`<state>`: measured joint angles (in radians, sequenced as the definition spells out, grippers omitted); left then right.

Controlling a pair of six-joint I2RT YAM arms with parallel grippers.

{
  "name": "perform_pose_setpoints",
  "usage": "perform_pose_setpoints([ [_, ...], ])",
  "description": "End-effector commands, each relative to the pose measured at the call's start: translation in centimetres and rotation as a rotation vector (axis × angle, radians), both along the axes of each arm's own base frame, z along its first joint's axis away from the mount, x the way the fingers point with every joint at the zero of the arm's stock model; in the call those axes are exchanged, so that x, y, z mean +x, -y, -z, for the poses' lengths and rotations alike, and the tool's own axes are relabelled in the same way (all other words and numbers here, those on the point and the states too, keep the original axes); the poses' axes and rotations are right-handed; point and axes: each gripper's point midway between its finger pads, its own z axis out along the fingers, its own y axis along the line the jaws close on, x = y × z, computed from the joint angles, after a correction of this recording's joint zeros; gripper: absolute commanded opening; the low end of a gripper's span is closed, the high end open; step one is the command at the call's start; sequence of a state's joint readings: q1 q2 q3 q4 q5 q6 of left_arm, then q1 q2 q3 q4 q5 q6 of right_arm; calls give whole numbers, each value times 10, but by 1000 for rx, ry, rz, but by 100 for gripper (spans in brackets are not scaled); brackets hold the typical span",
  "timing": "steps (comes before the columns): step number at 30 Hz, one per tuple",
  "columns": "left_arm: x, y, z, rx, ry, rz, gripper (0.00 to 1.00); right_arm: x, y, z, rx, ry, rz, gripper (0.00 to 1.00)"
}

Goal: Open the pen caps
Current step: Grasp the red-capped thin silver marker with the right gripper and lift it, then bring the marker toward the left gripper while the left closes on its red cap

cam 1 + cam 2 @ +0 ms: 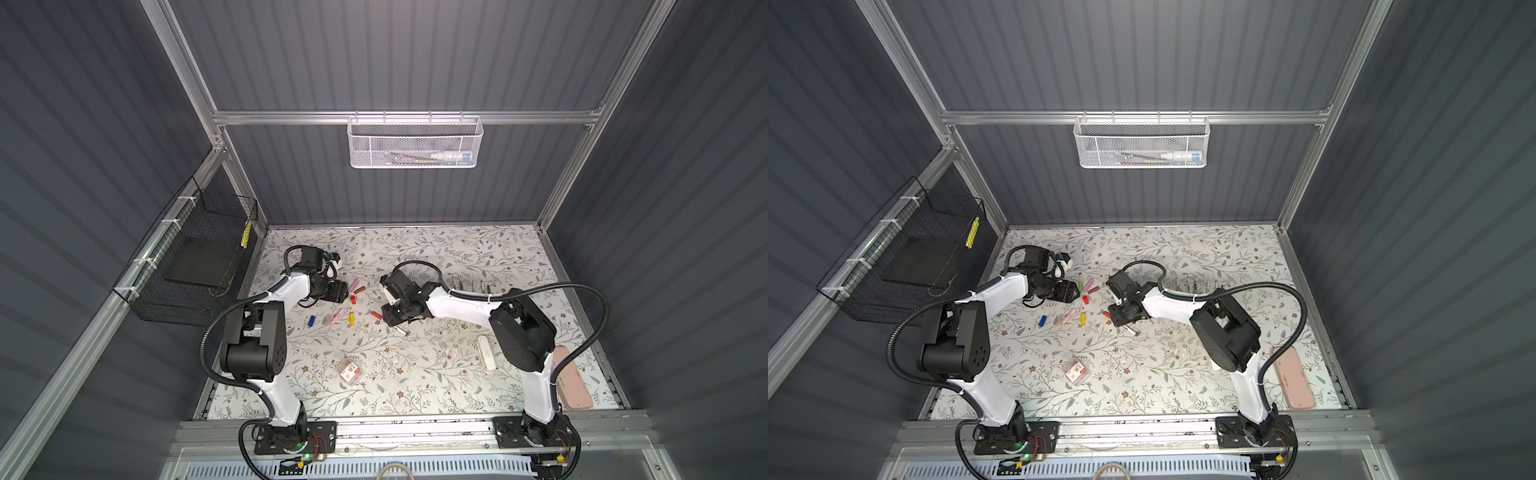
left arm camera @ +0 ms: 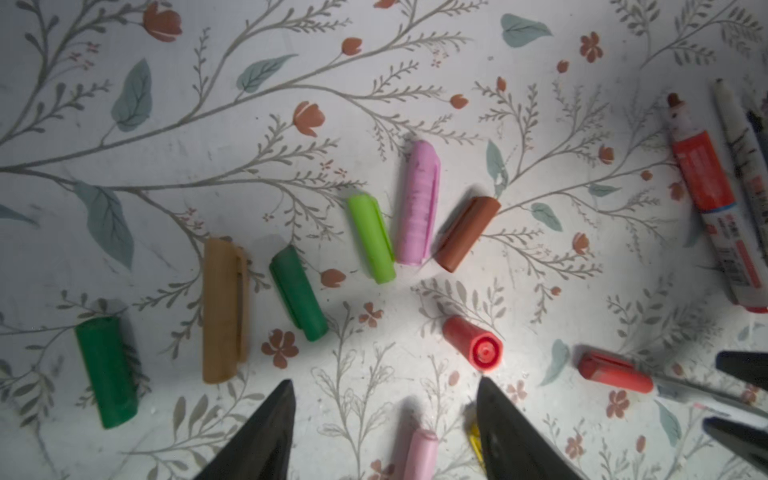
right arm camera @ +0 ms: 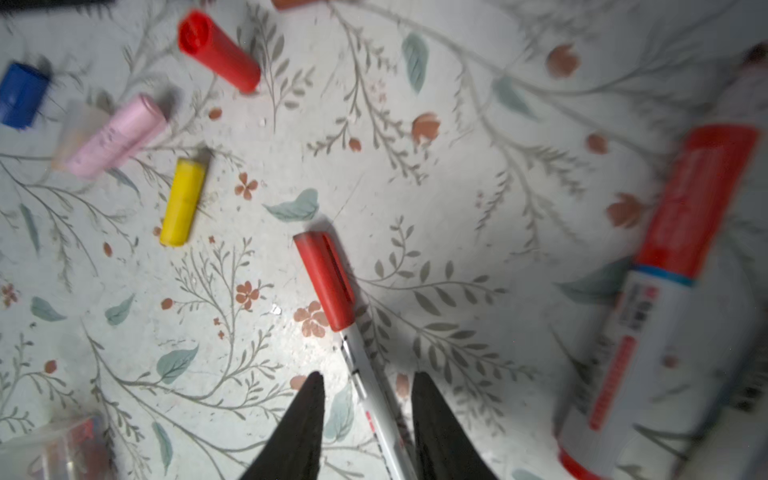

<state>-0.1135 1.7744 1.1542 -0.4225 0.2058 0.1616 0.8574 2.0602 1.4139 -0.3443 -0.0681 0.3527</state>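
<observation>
Overhead, pen caps (image 1: 354, 285) lie scattered left of centre, between both grippers. Left wrist view: left gripper (image 2: 384, 381) jaws spread, empty, above a pink cap (image 2: 422, 451). Right wrist view: right gripper (image 3: 369, 374) jaws apart, straddling a red-capped pen (image 3: 337, 299) without clamping.

You're looking into a robotics lab test cell: ribbed dark grey wall panels (image 1: 395, 54) in a silver aluminium extrusion frame (image 1: 291, 117), a white mesh basket (image 1: 415, 143) on the far rail, a black wire basket (image 1: 166, 307) on the left wall.
</observation>
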Motion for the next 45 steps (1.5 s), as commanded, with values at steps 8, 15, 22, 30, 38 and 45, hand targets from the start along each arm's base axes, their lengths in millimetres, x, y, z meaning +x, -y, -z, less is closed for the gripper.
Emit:
perform_pose_setpoints([
  [8,-2,2,-3,34,-21,-3,71,-11,12,24,-81,-51,-35,35],
  [15,-5,4,-30,18,55,17,73,-11,27,25,-139,-20,-24,19],
  [22,-8,5,-48,11,108,30,75,-7,33,28,-194,-3,-34,10],
  [30,-9,14,-69,-48,141,48,77,3,31,6,-169,54,-36,1],
  [38,-8,57,-128,-339,169,93,76,19,25,-50,35,131,13,0],
  [45,-3,99,-159,-738,156,92,72,32,21,-99,211,219,68,0],
])
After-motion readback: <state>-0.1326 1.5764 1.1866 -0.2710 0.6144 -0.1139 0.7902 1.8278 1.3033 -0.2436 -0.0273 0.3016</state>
